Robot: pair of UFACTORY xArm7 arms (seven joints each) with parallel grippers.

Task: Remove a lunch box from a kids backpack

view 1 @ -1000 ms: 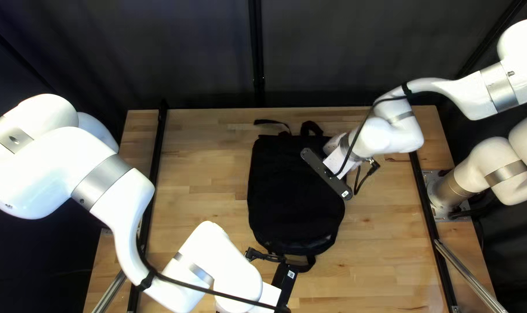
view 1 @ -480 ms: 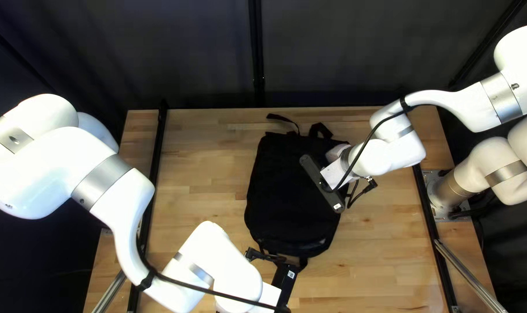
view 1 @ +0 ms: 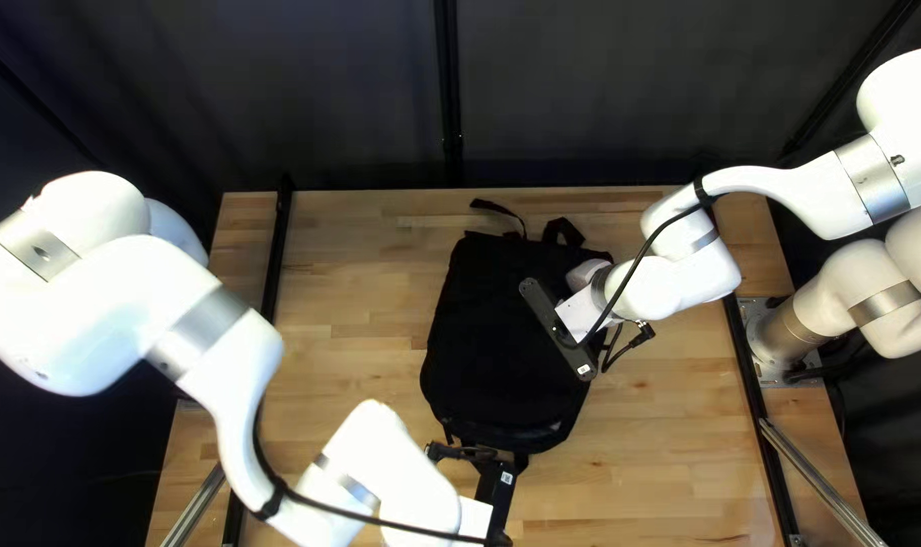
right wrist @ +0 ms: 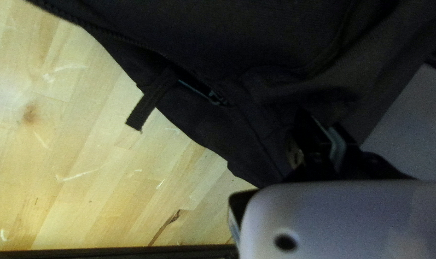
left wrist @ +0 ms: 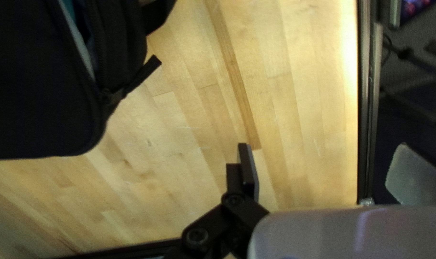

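While the backpack (view 1: 496,355) lies flat, a labelled bar (view 1: 554,326) overhangs it.

Overhead slants down; wrist views share backpack (view 1: 491,349).

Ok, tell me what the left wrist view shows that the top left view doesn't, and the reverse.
Only the left wrist view: a small teal patch and a thin pale-grey strip inside the opening of the black fabric backpack.

Only the top left view: the white, jointed right arm reaching over the backpack, and the black carry loop at its end nearest the curtain.

Both: the backpack and the pale wooden table.
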